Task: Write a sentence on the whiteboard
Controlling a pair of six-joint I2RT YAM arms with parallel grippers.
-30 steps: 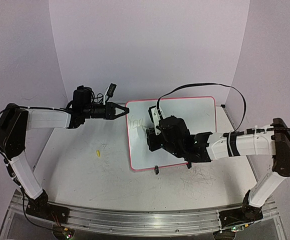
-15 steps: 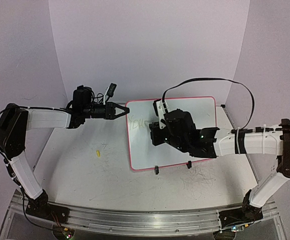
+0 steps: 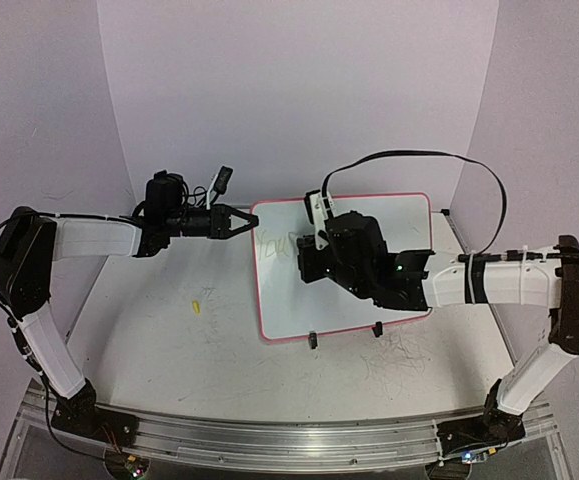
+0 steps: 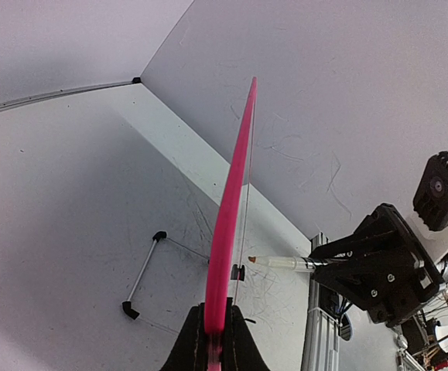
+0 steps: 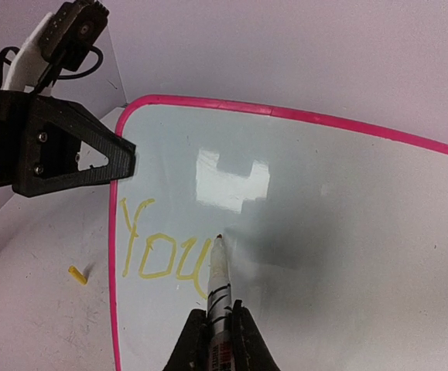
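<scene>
Since a second ago the right gripper [image 5: 222,315] has shifted rightward along the whiteboard [image 3: 299,305], which lies on the table [image 3: 169,350] between both arms. The sentence [image 5: 158,249] so far reads "You" in yellow near the board's left edge. Closed on a marker [image 5: 218,274], the right gripper sets its tip just right of those letters. The left gripper [image 4: 217,328] is clamped shut on the board's pink left rim.

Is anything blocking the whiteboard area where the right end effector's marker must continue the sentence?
Nothing visible. The marker in the right end effector is at the whiteboard just right of the sentence; the surface beyond is bare. The left end effector clamps the left border, clear of it.
</scene>
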